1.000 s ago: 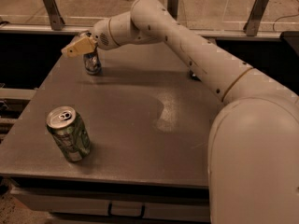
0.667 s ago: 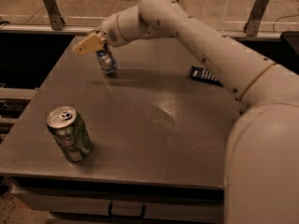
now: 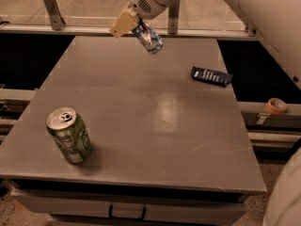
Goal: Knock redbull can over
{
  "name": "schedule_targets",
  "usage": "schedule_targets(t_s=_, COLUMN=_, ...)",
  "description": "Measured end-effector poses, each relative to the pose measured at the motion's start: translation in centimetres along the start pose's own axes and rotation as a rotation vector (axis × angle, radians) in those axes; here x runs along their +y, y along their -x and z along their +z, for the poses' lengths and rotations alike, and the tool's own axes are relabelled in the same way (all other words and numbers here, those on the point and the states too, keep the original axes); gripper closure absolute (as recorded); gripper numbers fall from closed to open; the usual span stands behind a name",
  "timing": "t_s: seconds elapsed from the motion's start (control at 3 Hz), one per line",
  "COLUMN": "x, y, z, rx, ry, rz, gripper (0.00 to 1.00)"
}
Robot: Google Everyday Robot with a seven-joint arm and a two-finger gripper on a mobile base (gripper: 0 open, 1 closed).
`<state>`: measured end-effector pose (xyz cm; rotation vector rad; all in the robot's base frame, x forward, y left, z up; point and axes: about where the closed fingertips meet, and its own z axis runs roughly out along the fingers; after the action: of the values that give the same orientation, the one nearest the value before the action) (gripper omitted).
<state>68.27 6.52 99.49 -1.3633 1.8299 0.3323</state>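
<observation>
The redbull can (image 3: 150, 40) is slim, blue and silver. It hangs tilted over the far middle of the grey table (image 3: 141, 107), its lower end pointing right and down. My gripper (image 3: 135, 29) comes in from the upper right and is shut on the can's upper part. One tan finger (image 3: 122, 23) shows on the can's left; the other is hidden behind the can. The can's lower end is clear of the table top.
A wider green can (image 3: 69, 135) with a silver top stands upright near the front left. A dark blue packet (image 3: 211, 76) lies at the right. A tape roll (image 3: 275, 106) sits on the rail beyond the right edge. My arm fills the upper right.
The gripper has moved right from the table's far left to the far middle, taking the redbull can with it. The can has gone from upright to tilted.
</observation>
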Motion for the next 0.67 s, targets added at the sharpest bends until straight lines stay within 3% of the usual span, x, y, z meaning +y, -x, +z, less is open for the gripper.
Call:
schedule_targets(t_s=0.33, x=2.6, y=-0.2, z=1.7, rx=0.092, ry=0.129, rz=-0.072, gripper=1.00)
schedule_targets(t_s=0.67, x=6.9, y=-1.9, z=5.0, rx=0.167, ry=0.313, rz=-0.100, gripper=1.00)
